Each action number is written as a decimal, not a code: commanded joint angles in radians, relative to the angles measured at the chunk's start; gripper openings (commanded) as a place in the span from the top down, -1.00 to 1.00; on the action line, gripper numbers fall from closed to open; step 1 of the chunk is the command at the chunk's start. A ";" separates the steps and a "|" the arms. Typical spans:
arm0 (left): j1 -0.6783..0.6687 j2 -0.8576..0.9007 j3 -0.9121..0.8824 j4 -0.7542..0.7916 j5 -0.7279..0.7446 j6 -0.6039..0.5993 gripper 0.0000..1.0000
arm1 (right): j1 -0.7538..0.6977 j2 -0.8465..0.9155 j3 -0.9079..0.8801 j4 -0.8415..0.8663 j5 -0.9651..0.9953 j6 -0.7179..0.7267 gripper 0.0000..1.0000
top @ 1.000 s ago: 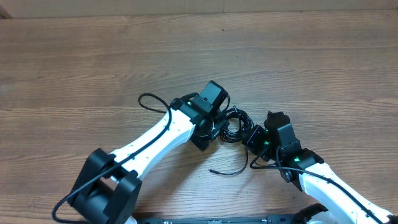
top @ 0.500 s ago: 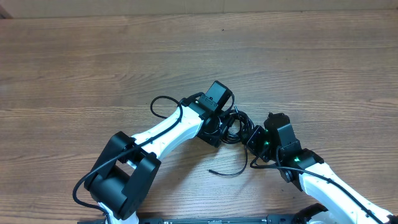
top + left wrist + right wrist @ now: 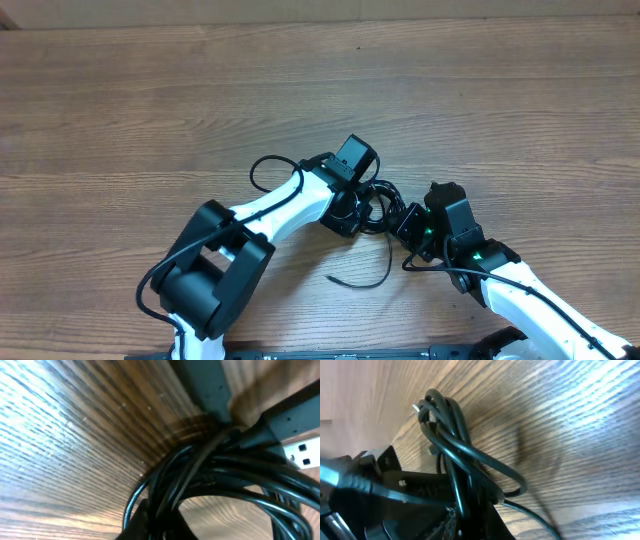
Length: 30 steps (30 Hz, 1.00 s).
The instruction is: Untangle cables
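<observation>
**Left gripper** (image 3: 157, 522): In the left wrist view the fingertips are seen only as a blurred dark mass at the 6 o'clock edge of the frame. The black strands of the cable bundle (image 3: 378, 197) converge into that mass. The jaws are judged to be closed on the strands, with no gap visible. A USB plug (image 3: 302, 449) with a silver shell is noted at 3 o'clock in the same view, lying against the strands.

**Right gripper** (image 3: 470, 521): In the right wrist view the fingers are seen at 6 o'clock, drawn together around several strands that run down into them from the loops above. The jaws are recorded as clamped on the bundle. One loop is seen bulging out toward 3 o'clock, and the top of the bundle is seen near 11 o'clock.

**Position of the bundle:** In the overhead view it is found a little to the 4 o'clock side of the centre of the wooden table (image 3: 150, 100), as a tight knot of black loops. It is held between the two grippers, the left one at its 9 o'clock and the right one at its 4 o'clock. A loose cable end (image 3: 362, 283) is seen trailing from the bundle toward 7 o'clock, lying flat on the wood.

**Arms:** The left arm (image 3: 270, 210) enters from 7 o'clock and the right arm (image 3: 520, 290) from 5 o'clock. A green light is lit on the right arm.
</observation>
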 commanded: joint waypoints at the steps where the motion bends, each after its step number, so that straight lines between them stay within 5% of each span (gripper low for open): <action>1: 0.003 0.020 0.003 -0.015 -0.018 0.098 0.91 | -0.003 0.000 0.003 -0.023 0.020 -0.044 0.83; 6: 0.092 -0.089 0.003 -0.017 0.043 0.311 0.92 | -0.003 0.000 0.003 -0.079 0.117 -0.111 0.83; 13: 0.166 -0.217 0.003 -0.016 0.265 0.465 0.91 | -0.003 0.000 0.003 -0.088 0.219 -0.110 0.83; 19: 0.167 -0.223 0.003 -0.017 0.236 0.479 0.92 | -0.003 0.000 0.003 -0.079 -0.013 -0.149 0.38; 30: 0.165 -0.223 0.003 -0.055 0.133 0.479 0.92 | -0.003 0.000 0.003 0.119 -0.312 -0.154 0.17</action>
